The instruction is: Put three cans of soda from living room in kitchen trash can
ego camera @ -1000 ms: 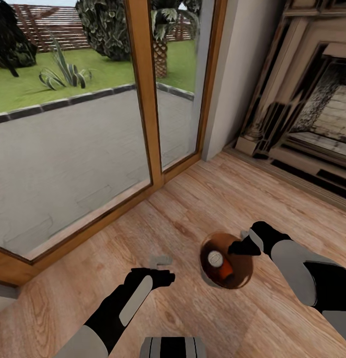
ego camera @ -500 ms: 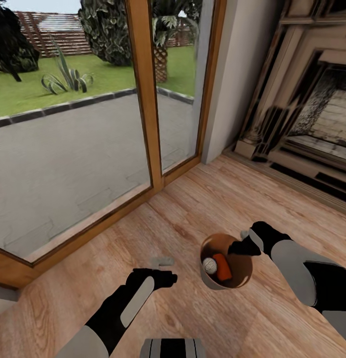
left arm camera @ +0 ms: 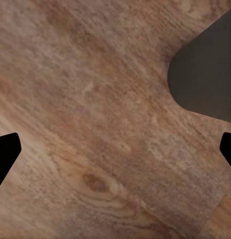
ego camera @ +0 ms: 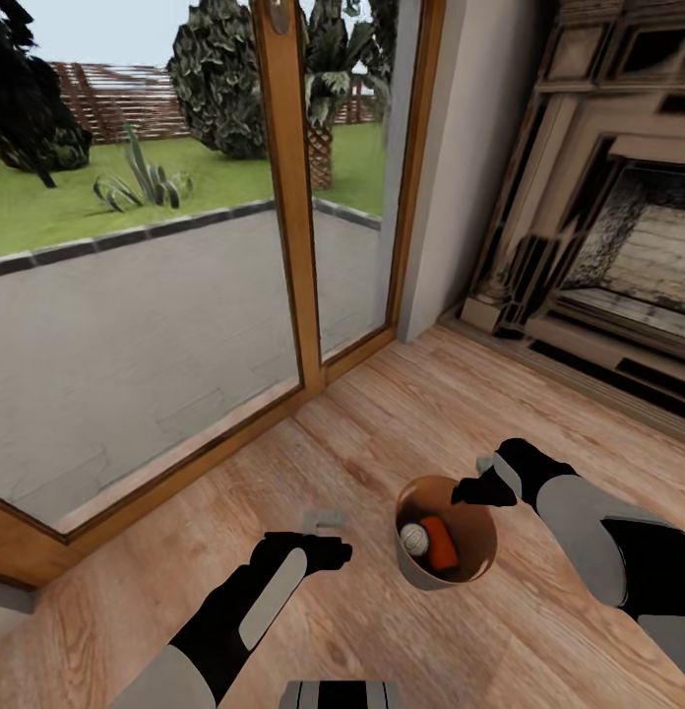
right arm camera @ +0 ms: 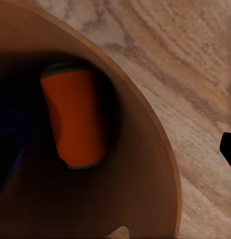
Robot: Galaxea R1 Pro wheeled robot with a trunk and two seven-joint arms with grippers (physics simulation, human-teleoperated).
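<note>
The tash can (ego camera: 447, 533) stands on the floor by the right gripper (ego camera: 477, 489), which is open above its rim at about two o'clock, and over the last second it has stayed standing there, only my view of it changing. Inside I can see an orange soda can (ego camera: 441, 543) lying beside a dark can with a pale silvery top (ego camera: 414, 537); the right wrist view shows the orange can (right arm camera: 75, 117) low against the inner wall with something dark next to it. A third can I cannot make out. The left gripper (ego camera: 323, 532), at nine o'clock from the bin, hovers with its jaws apart and empty over the wood floor (left arm camera: 95, 124). The glass door (ego camera: 283, 197) and fireplace (ego camera: 618, 246) sit slightly lower than before, so the head has tipped. This is the living room, so I'd judge the carry to the kitchen is still ahead.
</note>
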